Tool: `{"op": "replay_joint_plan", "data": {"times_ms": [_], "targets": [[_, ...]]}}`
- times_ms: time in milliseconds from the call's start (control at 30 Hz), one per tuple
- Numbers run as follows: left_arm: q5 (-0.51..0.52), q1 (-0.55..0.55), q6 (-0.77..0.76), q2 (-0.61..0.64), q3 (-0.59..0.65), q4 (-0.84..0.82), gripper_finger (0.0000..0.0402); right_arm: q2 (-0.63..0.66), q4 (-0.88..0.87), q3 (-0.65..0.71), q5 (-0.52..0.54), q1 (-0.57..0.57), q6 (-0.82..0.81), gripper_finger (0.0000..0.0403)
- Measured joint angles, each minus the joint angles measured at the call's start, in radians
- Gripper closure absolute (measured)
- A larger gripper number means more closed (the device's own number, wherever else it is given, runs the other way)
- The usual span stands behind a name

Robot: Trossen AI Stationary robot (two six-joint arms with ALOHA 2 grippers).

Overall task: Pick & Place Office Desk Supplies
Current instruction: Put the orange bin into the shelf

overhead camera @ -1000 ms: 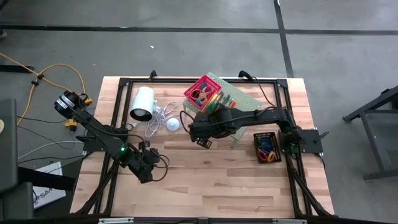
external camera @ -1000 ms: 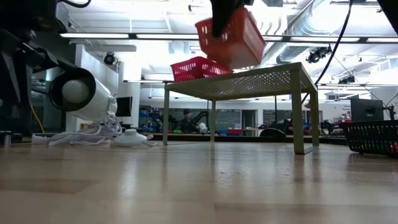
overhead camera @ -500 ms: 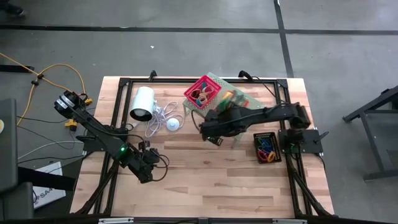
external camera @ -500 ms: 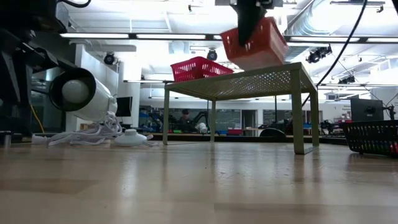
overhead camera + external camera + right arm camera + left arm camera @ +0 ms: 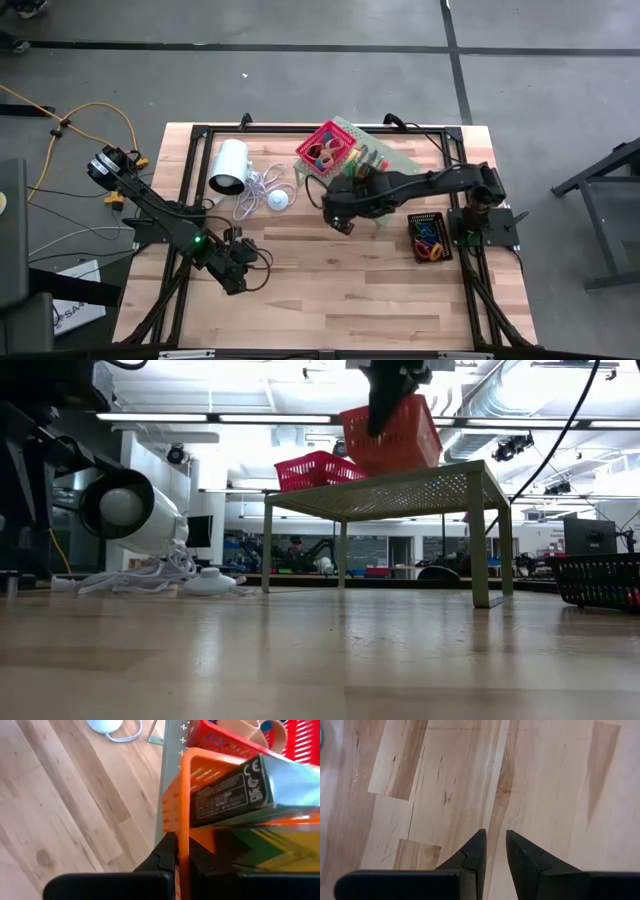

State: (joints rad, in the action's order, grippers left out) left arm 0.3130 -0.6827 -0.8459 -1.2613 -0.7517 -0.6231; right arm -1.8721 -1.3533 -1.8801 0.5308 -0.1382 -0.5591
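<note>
Grey concrete floor (image 5: 300,70) all round, crossed by dark seam lines, one running across above the counter and one running down toward it. Counter (image 5: 330,300) is pale wood planks inside a black metal frame. Yellow cable (image 5: 95,108) loops over the floor at the left side. Dark frame of other furniture (image 5: 605,190) at the far right edge. Seen from counter height: white ceiling with long strip lights (image 5: 230,418), silver ducting (image 5: 495,400) overhead, workbenches and clutter far back in the room.
</note>
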Motion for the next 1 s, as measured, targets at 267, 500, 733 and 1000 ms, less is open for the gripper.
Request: {"op": "replay_joint_plan", "data": {"times_ms": [267,500,733,1000], "targets": [[0.0,0.0,0.0,0.0,0.0,0.0,0.0332,0.0,0.039,0.0,-0.006,0.035,0.014,0.04],[0.0,0.0,0.0,0.0,0.0,0.0,0.0332,-0.001,0.077,0.0,-0.03,0.063,0.06,0.04],[0.0,0.0,0.001,0.0,0.0,-0.001,0.0332,-0.018,0.106,0.0,-0.054,0.071,0.096,0.04],[0.0,0.0,0.001,0.0,0.0,-0.001,0.0332,-0.048,0.113,0.016,-0.037,0.075,0.126,0.04]]}}
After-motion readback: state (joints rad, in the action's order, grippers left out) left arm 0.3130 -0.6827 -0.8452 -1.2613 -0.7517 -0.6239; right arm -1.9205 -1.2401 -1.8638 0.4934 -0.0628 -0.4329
